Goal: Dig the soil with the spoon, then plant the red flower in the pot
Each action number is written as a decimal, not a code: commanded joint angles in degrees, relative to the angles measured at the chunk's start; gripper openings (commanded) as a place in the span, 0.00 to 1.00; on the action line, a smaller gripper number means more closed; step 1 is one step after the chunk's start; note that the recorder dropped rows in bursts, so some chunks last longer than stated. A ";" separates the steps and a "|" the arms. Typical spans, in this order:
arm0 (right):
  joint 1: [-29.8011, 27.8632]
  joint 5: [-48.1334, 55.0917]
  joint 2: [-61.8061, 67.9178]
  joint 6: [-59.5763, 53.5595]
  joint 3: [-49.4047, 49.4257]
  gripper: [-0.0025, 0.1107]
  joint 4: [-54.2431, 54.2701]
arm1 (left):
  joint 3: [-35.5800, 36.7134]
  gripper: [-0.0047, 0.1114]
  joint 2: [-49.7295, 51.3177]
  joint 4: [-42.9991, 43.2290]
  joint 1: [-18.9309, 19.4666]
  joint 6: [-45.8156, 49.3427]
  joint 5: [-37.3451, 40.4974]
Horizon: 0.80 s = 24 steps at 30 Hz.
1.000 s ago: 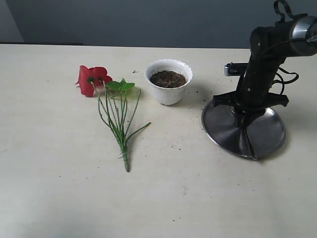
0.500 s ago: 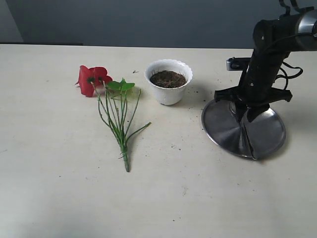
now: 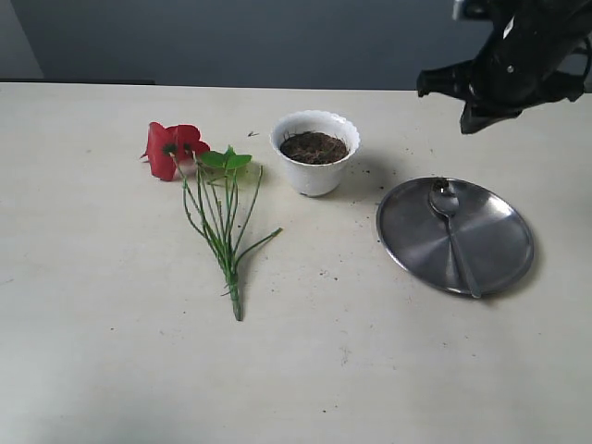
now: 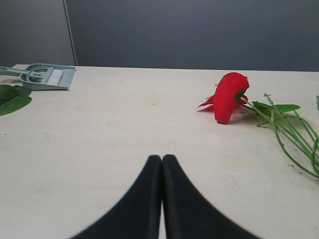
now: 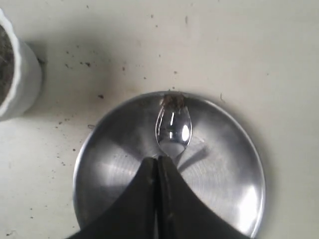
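Observation:
The red flower (image 3: 173, 148) lies flat on the table, its green stems (image 3: 222, 227) trailing toward the front. To its right stands the white pot (image 3: 314, 180) holding dark soil (image 3: 314, 146). The spoon (image 3: 453, 231) lies on the round steel plate (image 3: 416, 245), free of any grip, with soil crumbs at its tip (image 5: 172, 101). My right gripper (image 3: 474, 118) hangs high above the plate, shut and empty (image 5: 158, 160). My left gripper (image 4: 162, 158) is shut on nothing, low over bare table, with the flower (image 4: 228, 97) ahead of it.
Soil crumbs are scattered on the table between pot and plate (image 5: 114, 164). A grey dustpan with brush (image 4: 47, 77) and a green leaf (image 4: 12, 97) lie at the far side of the left wrist view. The pot's wall (image 5: 20, 84) shows beside the plate.
My right gripper has lifted straight up off the plate and its jaws have closed. The spoon it stood over now lies uncovered on the plate. The left gripper has not moved.

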 commanded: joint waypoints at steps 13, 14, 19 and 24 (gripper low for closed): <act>-0.21 -6.97 -25.86 -1.60 0.14 0.02 -0.48 | 0.30 0.04 -0.22 0.20 -0.11 -0.04 -0.33; -0.21 -7.36 -27.02 -1.60 0.52 0.02 -0.48 | 0.30 0.04 -0.22 0.20 -0.11 -0.04 -0.33; -0.21 -0.23 -32.17 -1.48 0.77 0.02 -0.36 | 0.30 0.04 -0.22 0.20 -0.11 -0.04 -0.33; -0.21 1.58 -34.28 -1.48 0.77 0.02 -1.24 | 0.30 0.04 -0.22 0.20 -0.11 -0.04 -0.33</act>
